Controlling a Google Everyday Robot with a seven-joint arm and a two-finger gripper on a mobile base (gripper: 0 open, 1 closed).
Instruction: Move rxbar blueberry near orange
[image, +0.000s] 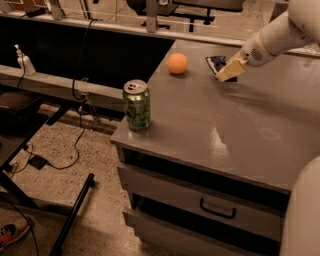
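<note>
The rxbar blueberry (215, 62) is a dark navy wrapper held in my gripper just over the back of the grey cabinet top (225, 135), a short way right of the orange (177, 63). My gripper (228, 72) reaches in from the upper right. Its cream fingers are closed together on the bar's right end and hide that part. The orange is a smooth round ball near the cabinet's back left corner.
A green drink can (136, 105) stands upright at the cabinet's front left corner. The cabinet has drawers with a black handle (217, 212) below. To the left, a drop to the floor with cables and a black stand (70, 217).
</note>
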